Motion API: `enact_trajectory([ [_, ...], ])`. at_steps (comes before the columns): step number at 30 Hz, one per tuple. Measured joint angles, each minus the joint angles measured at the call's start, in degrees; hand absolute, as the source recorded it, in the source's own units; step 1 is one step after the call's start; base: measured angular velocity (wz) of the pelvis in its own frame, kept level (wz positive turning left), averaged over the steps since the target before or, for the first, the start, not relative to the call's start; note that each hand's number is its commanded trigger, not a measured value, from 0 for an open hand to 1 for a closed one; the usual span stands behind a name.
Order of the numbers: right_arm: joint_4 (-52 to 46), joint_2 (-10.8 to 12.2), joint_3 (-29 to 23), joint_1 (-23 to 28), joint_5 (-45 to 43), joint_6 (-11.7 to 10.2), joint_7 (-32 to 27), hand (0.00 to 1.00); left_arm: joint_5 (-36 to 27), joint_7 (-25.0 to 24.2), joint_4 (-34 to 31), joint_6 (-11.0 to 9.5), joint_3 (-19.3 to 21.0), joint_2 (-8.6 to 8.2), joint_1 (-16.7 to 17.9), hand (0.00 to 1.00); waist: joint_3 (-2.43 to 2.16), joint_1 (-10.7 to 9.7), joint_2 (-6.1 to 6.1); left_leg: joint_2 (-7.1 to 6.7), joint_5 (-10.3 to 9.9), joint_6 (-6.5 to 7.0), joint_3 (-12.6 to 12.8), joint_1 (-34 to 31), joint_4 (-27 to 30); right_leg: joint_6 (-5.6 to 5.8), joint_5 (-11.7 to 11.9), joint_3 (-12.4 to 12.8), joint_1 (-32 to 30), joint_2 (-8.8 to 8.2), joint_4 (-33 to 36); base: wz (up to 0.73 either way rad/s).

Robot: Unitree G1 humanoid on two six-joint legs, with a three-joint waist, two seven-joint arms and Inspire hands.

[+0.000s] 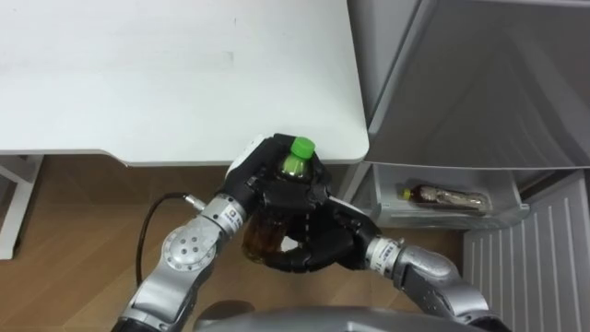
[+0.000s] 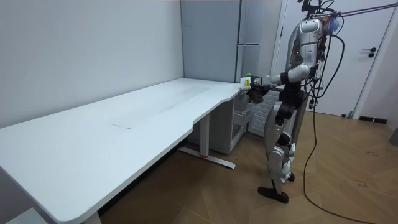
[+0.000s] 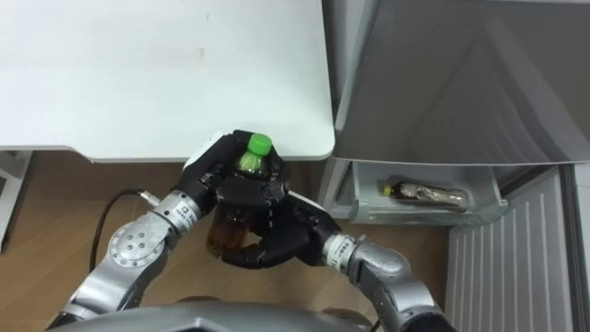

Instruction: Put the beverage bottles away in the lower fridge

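Observation:
A bottle of brown drink with a green cap is held upright just off the white table's near right corner. My left hand is curled round its upper part from the left. My right hand is still open beside its lower body, at the right and below. In the room view I stand at the table's far end beside the fridge, with the bottle held out in front. A second brown bottle lies on its side in the open lower fridge drawer, to the right of my hands.
The white table fills the upper left, its rounded corner close to the bottle. The grey fridge body rises at the right. A ribbed white panel lies below the drawer. Wooden floor is below.

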Motion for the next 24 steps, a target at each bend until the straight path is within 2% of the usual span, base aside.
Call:
enact_trajectory([
  [2, 0.0, -0.1, -0.3, 0.0, 0.0, 0.0, -1.1, 1.0, 1.1, 0.0, -0.1, -0.3, -1.2, -0.49, -0.1, 1.0, -0.09, 0.7, -0.09, 0.04, 0.0, -0.05, 0.1, 0.2, 0.0, 0.0, 0.0, 0.1, -0.2, 0.04, 0.0, -0.02],
  [14, 0.0, 0.0, 0.1, -0.2, -0.1, 0.0, -2.3, 1.0, 2.1, 0.0, -0.3, -0.3, -1.4, -0.3, -0.1, 1.0, -0.22, 0.7, -0.28, 0.11, 0.1, -0.11, 0.2, 0.1, 0.0, 0.0, 0.0, 0.1, -0.3, 0.09, 0.0, 0.0],
  [22, 0.0, 0.0, 0.1, -0.2, 0.0, 0.0, -2.3, 1.0, 2.2, 0.2, -0.3, -0.3, -1.6, -0.28, -0.2, 1.0, -0.12, 0.7, -0.13, 0.11, 0.1, -0.11, 0.4, 0.8, -0.1, 0.0, 0.0, 0.3, 0.1, 0.09, 0.0, 0.0],
  [23, 0.0, 0.0, 0.1, -0.2, 0.0, 0.0, -2.3, 1.0, 2.2, 0.2, -0.3, -0.3, -1.6, -0.28, -0.2, 0.84, -0.05, 0.7, -0.06, 0.11, 0.1, -0.11, 0.4, 0.9, -0.1, 0.0, 0.0, 0.3, 0.2, 0.1, 0.0, 0.0],
  [24, 0.0, 0.0, 0.1, -0.2, 0.0, 0.0, -2.3, 1.0, 2.2, 0.2, -0.3, -0.3, -1.6, -0.28, -0.2, 0.6, -0.02, 0.7, 0.0, 0.12, 0.1, -0.11, 0.4, 0.9, 0.0, 0.0, 0.0, 0.3, 0.3, 0.1, 0.0, 0.0],
])
